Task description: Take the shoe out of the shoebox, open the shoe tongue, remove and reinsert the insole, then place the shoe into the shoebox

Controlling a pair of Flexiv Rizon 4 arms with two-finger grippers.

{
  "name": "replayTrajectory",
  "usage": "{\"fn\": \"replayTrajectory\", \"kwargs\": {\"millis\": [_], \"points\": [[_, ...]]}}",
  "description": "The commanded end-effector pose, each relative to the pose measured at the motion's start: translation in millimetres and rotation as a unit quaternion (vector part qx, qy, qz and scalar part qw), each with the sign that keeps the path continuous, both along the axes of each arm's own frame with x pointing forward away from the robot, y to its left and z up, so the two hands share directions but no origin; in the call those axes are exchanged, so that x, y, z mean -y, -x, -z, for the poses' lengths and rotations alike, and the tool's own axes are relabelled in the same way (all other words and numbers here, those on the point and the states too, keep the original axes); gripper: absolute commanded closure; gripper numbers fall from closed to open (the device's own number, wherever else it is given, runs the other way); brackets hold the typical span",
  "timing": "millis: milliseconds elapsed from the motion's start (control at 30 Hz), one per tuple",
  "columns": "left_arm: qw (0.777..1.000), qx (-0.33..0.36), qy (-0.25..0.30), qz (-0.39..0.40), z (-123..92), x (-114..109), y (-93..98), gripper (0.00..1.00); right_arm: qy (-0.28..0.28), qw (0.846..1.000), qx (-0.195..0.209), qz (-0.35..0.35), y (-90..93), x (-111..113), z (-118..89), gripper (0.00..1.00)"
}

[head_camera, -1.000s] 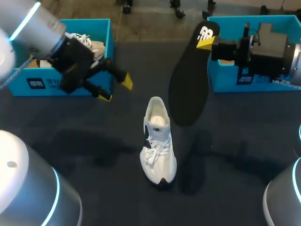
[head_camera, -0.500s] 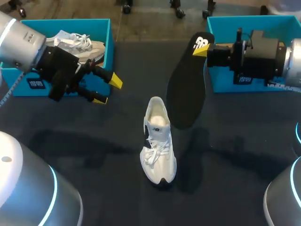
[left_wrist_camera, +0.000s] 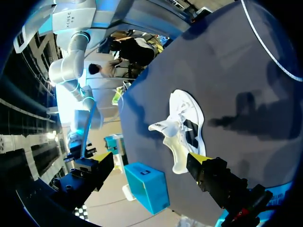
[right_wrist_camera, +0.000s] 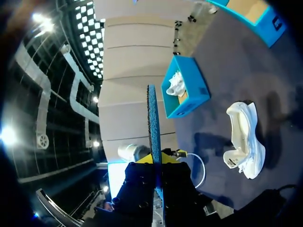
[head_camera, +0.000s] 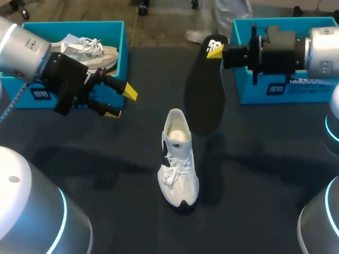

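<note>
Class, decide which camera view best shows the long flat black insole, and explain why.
The head view: the long flat black insole hangs full-face from the right gripper. The right wrist view shows only its thin edge, clamped in that gripper; the left wrist view does not clearly show it.

The shoe lies mid-worktop, toe toward the near edge. The left shoebox stands at the far left corner with a second shoe in it, and the right shoebox at the far right corner. Between shoe and right shoebox the insole hangs above the worktop, pinched at its far end by the right fingers. The left fingers, spread apart, hover just before the left shoebox.
</note>
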State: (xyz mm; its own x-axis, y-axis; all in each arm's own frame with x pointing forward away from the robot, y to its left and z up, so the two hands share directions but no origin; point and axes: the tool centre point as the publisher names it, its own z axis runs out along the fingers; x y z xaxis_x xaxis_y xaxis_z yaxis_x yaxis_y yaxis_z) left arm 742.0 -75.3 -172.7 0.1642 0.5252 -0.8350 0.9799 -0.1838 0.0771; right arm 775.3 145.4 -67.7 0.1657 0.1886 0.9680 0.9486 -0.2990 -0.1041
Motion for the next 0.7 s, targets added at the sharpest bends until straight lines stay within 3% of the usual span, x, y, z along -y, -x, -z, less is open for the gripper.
{"fn": "replayTrajectory", "kwargs": {"millis": [33, 167, 467, 700], "points": [[1.0, 0.002, 0.001, 0.0, 1, 0, 0.3, 0.0, -0.005, 1.0, -0.006, -0.003, -16.7, -23, 8, 1.0], [1.0, 0.002, 0.001, 0.0, 1, 0, 0.3, 0.0, -0.015, 1.0, -0.012, -0.003, -22.4, -32, 14, 1.0], [0.995, -0.017, 0.094, -0.041, -18, 18, -11.0, 0.0, -0.036, 0.998, -0.042, -0.01, -29.5, -43, 25, 1.0], [0.989, -0.022, 0.129, -0.063, -23, 29, -19.0, 0.0, -0.045, 0.996, -0.075, -0.006, -32.4, -47, 32, 1.0]]}}
